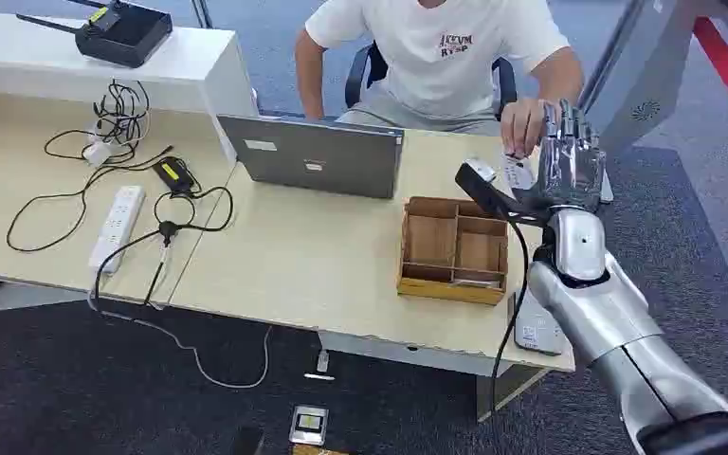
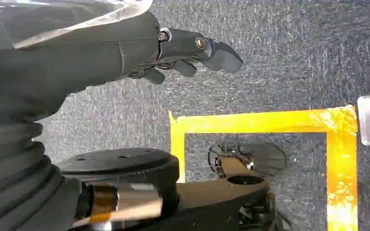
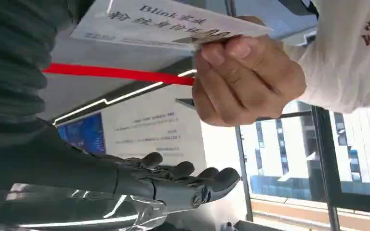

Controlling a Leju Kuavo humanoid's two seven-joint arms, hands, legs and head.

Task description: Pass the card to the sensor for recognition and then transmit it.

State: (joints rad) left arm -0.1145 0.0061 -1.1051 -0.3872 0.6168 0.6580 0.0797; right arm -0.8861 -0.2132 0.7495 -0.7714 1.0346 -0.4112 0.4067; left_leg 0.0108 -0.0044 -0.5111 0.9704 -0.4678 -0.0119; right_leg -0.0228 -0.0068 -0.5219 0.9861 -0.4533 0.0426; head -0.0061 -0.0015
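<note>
Right hand (image 1: 569, 161) is raised above the far right corner of the bench (image 1: 322, 265), fingers extended and apart, holding nothing; the right wrist view shows its dark fingers (image 3: 188, 175) straight and separated. Card (image 3: 168, 21), white with printed text, is pinched in a person's hand (image 3: 243, 77) just beside the robot's open palm, not touching it. The person sits behind the far edge of the bench in a white shirt (image 1: 436, 47), one hand (image 1: 521, 123) reaching to the robot's raised fingers. Left hand (image 2: 192, 48) hangs over grey carpet beside yellow floor tape (image 2: 250, 122), fingers open and extended, nothing in it. A wooden organiser (image 1: 455, 248) stands near the right front edge; an open laptop (image 1: 313, 154) rests at the far edge.
</note>
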